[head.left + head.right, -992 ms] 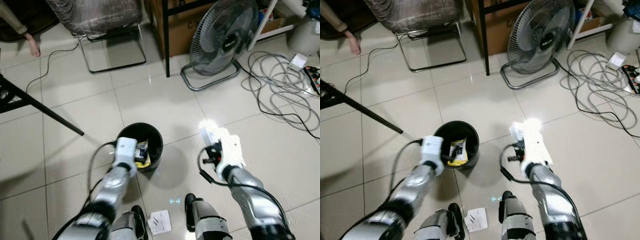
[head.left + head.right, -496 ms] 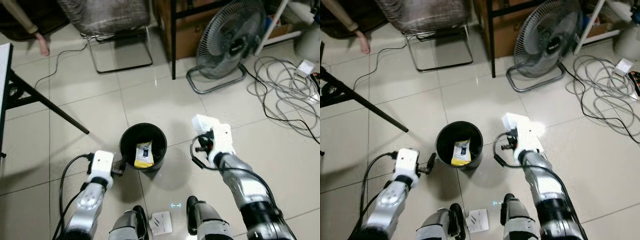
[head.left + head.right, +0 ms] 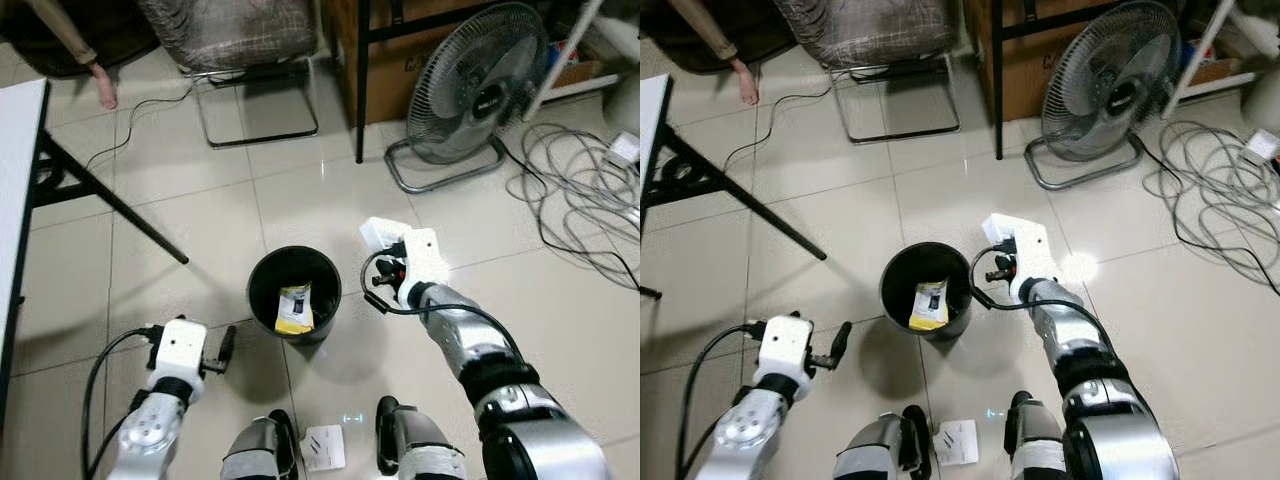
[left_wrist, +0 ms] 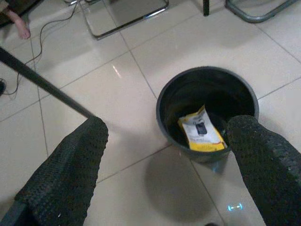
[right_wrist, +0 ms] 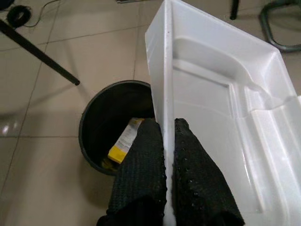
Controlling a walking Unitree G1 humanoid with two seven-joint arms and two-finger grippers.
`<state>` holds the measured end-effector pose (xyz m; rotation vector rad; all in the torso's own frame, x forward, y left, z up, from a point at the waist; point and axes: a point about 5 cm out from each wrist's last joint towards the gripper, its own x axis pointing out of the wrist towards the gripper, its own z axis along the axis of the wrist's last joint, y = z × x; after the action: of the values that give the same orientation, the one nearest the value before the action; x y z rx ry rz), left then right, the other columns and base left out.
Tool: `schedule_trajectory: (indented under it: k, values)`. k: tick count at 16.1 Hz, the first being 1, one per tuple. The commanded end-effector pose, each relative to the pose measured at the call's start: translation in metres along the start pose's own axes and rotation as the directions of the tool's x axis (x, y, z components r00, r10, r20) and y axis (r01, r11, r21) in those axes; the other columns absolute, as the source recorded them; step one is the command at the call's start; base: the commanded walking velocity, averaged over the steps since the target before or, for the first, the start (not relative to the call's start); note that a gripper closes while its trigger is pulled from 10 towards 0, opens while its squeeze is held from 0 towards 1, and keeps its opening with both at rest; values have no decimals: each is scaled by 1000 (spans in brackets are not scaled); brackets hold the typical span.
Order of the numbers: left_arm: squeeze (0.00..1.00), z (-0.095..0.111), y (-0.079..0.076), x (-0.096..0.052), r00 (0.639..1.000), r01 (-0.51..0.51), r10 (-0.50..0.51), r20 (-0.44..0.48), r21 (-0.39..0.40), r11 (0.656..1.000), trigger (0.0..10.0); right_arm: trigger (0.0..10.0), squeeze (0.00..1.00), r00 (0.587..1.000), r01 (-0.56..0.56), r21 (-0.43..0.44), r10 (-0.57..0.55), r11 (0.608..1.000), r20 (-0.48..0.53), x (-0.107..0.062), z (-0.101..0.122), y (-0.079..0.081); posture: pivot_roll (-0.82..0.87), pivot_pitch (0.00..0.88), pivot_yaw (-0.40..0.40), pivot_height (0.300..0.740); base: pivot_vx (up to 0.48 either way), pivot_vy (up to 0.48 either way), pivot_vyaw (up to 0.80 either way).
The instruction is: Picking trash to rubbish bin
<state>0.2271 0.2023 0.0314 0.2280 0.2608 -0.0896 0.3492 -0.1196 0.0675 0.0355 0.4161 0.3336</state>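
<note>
Nearest the robot, a small paper scrap (image 3: pixel 322 446) lies on the tiled floor (image 3: pixel 300 205) between its feet, not yet picked. The left gripper (image 4: pixel 164 155) hangs low beside the black bin (image 3: pixel 293 295) with its fingers (image 4: pixel 70 165) spread wide and nothing between them. Inside the bin a yellow packet (image 3: pixel 294 308) already rests against the wall.

The step in hand looks like dropping the second item: the right gripper (image 5: pixel 162 155) has its fingers pressed together on the thin edge of a white plastic tray (image 5: pixel 221 108), held just beside the bin's rim on the fan side. The tray looks wide against the bin mouth (the pinch is on one edge only), so it would do well to carry it over the opening, tip it so a narrow end leads, and release only once it is centred.

Further off stand a floor fan (image 3: pixel 478 85), a coil of cable (image 3: pixel 575 185) and a chair (image 3: pixel 235 40)
</note>
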Motion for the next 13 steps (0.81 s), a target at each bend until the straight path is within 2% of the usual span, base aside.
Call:
schedule_trajectory:
  k: [1,3,6,10,13]
  values:
    - [0,-5,1,-6,999,18,-18,-40,-8,1000,10000,10000,0,999,-34,-5,34,999,-26,2,-8,9,14,281,107,740,0,0,0]
    - [0,-2,-3,-12,995,80,-82,-51,-42,996,10000,10000,0,999,-46,-14,46,999,-28,6,-6,14,28,287,111,740,0,0,0]
    - [0,0,-5,-17,985,146,-148,-85,-23,989,10000,10000,0,997,-67,-10,67,998,-39,10,-5,20,41,295,115,740,0,0,0]
    - [0,4,-7,-34,952,275,-274,-140,-9,961,10000,10000,0,994,-92,3,92,996,-64,12,-11,30,89,306,142,740,0,0,0]
    - [0,1,-2,-43,939,297,-293,-179,-6,955,10000,10000,0,989,-121,28,123,992,-78,13,-16,40,104,316,156,740,0,0,0]
